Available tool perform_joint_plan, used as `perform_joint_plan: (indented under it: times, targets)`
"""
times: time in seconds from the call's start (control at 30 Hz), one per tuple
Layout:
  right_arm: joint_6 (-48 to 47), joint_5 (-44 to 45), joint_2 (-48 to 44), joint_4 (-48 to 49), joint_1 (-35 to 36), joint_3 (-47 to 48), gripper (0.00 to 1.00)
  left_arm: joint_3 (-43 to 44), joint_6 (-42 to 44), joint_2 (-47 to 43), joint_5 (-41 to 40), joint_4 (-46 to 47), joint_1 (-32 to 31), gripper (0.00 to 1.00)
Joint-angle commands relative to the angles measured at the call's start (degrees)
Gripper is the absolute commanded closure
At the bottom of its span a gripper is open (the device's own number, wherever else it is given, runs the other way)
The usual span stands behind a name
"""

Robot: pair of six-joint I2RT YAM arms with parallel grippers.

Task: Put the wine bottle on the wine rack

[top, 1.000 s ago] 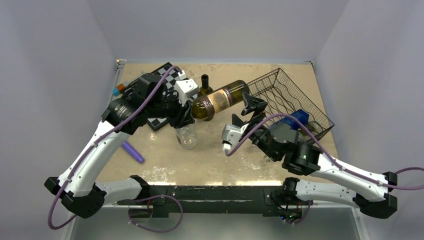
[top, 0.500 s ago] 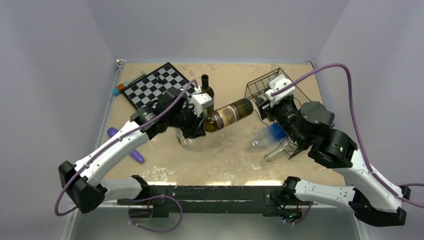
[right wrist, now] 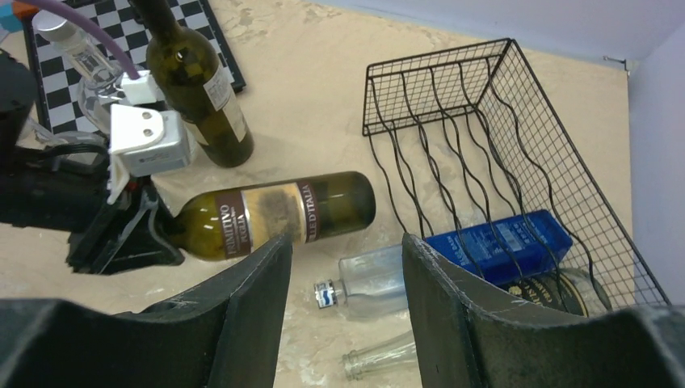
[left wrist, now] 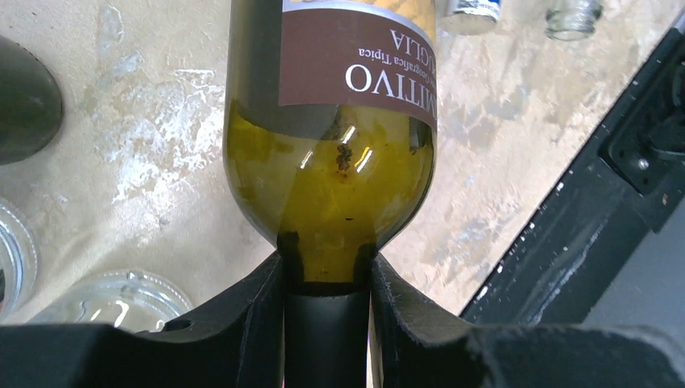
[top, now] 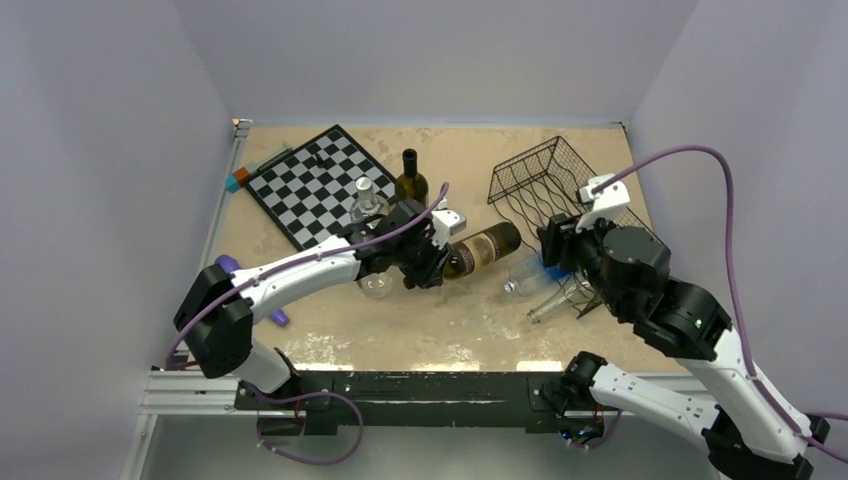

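The wine bottle is green glass with a brown label. It hangs roughly level, low over the table, its base pointing at the wine rack. My left gripper is shut on its neck, just below the shoulder of the wine bottle. In the right wrist view the wine bottle ends a short way from the open front of the black wire wine rack. My right gripper hovers high above them, open, with nothing between its fingers.
A blue bottle and a dark one lie in the rack's low end. Their clear necks stick out of its front. A chessboard, an upright dark bottle, a clear bottle and a glass stand at left.
My left arm has carried the wine bottle down and to the right, toward the rack. My right arm has swung away from the bottle to above the rack, and its jaws have narrowed.
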Motion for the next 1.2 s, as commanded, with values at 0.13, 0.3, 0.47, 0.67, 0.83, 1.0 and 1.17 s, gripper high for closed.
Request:
perform_joint_plan:
  times: [0.13, 0.3, 0.47, 0.67, 0.83, 1.0, 1.17]
  targets:
    - [5.49, 3.43, -6.58, -4.27, -0.42, -3.40, 0.44, 7.31, -1.75, 6.40, -0.31, 14.01, -0.48, 1.00]
    - [5.95, 5.10, -9.66, -6.60, -0.48, -4.23, 0.44, 9.81, -1.76, 10.34, 0.36, 17.07, -0.88, 1.00]
    - [6.21, 6.45, -11.10, -8.97, -0.46, -4.64, 0.44, 12.39, -2.28, 13.46, 0.61, 19.39, -1.51, 1.00]
    - [6.05, 6.84, -12.30, -10.32, -0.46, -5.94, 0.44, 14.91, -2.45, 17.78, 1.81, 25.14, -2.79, 1.00]
    - [5.87, 6.55, -12.64, -10.76, -0.44, -7.40, 0.43, 17.30, -4.06, 22.26, 1.24, 32.53, -3.83, 1.00]
    - [5.94, 5.34, -12.56, -9.67, -0.46, -9.28, 0.43, 21.39, -5.57, 26.92, -0.76, 36.17, -5.09, 1.00]
    - [6.46, 5.28, -12.34, -9.02, -0.46, -10.08, 0.43, 27.70, -6.72, 32.02, -1.51, 35.98, -5.58, 1.00]
